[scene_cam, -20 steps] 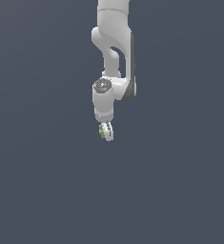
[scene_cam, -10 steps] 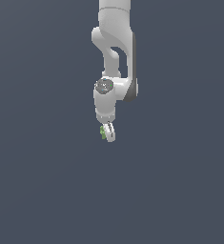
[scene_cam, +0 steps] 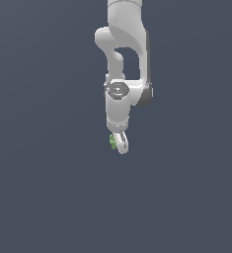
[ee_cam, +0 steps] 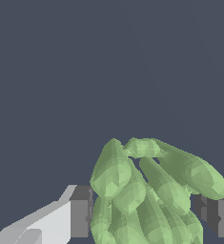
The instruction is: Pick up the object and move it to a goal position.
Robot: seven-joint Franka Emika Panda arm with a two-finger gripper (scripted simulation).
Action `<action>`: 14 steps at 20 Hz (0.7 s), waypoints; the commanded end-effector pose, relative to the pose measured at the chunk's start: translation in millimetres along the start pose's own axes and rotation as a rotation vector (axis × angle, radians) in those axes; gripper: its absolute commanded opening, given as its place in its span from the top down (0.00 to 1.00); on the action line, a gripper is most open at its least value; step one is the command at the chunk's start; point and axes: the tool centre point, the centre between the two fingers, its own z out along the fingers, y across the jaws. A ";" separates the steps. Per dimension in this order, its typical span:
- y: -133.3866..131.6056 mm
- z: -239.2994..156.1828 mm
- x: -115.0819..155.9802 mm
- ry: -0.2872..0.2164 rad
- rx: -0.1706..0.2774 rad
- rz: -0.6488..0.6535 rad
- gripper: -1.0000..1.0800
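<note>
Green and knobbly, the object (ee_cam: 147, 190) sits pinched between my gripper (scene_cam: 118, 144) pads (ee_cam: 80, 212), the jaws closed on its lower lobes. From the exterior view it shows only as a speck at the fingertips, dwarfed by the arm (scene_cam: 125, 59). I judge it light and rigid, but its rounded bumps give uneven contact, so it could twist or slip; a hold across the thick middle seems safest. No containers show, and no goal marker either.
</note>
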 end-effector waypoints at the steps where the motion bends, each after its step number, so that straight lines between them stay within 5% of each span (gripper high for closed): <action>1: -17.7 -9.3 -7.1 0.000 0.000 0.000 1.00; 14: -104.0 -52.0 -39.9 0.000 -0.001 0.000 1.00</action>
